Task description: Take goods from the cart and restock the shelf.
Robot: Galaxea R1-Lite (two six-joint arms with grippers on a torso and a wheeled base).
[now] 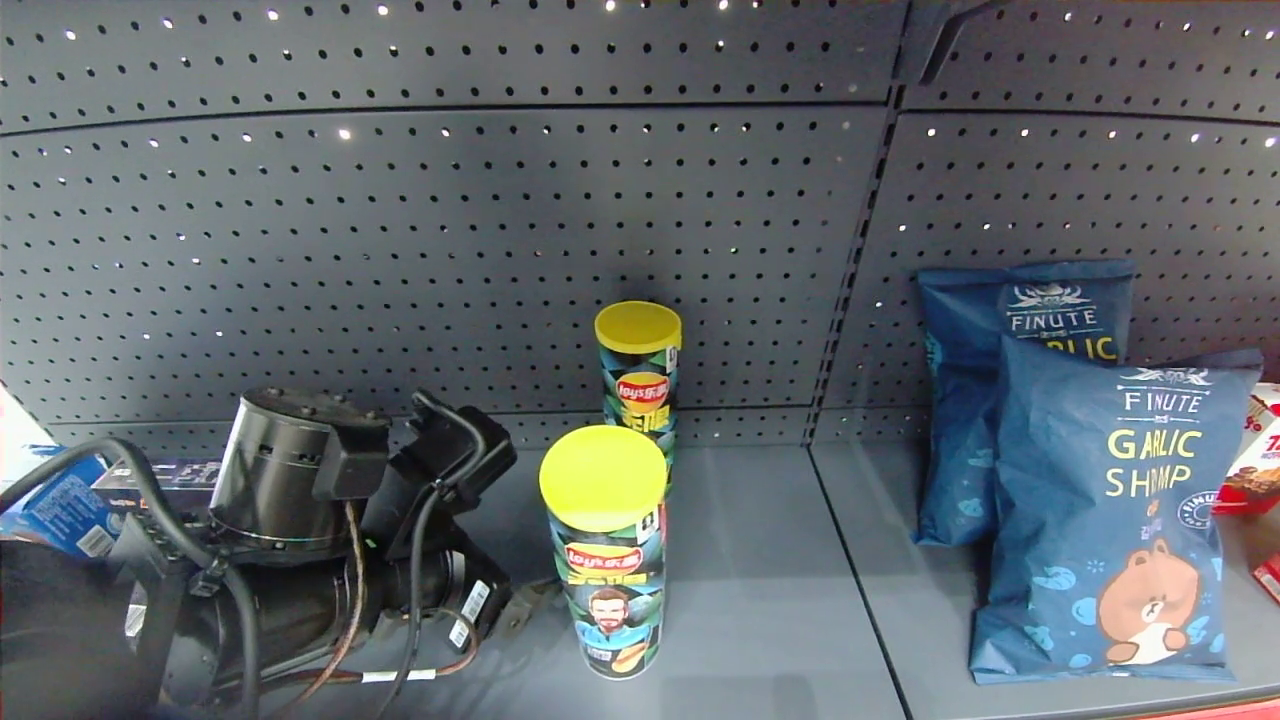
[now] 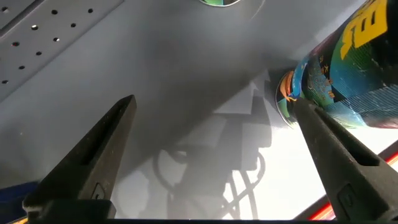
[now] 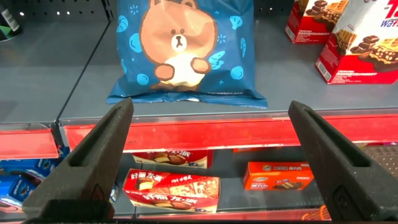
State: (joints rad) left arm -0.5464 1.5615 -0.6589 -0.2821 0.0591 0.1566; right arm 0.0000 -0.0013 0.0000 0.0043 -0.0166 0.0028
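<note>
On the left, our left end effector [image 2: 211, 107] lies low on the shelf [image 1: 760, 600], fingers spread wide and holding nothing. We judge it sits that low to stay level with the front chip can [image 1: 605, 550], just beside one finger. That can stands upright, with a yellow lid and a bright printed wrap, directly ahead of a matching rear can [image 1: 638, 375] by the pegboard [image 1: 400, 250]; we read them as a neat facing row. Further right, blue snack bags [image 1: 1110, 520] lean upright, one behind the other. Our right end effector [image 3: 211, 107] hangs with fingers parted, empty, before the shelf's red edge [image 3: 205, 134].
</note>
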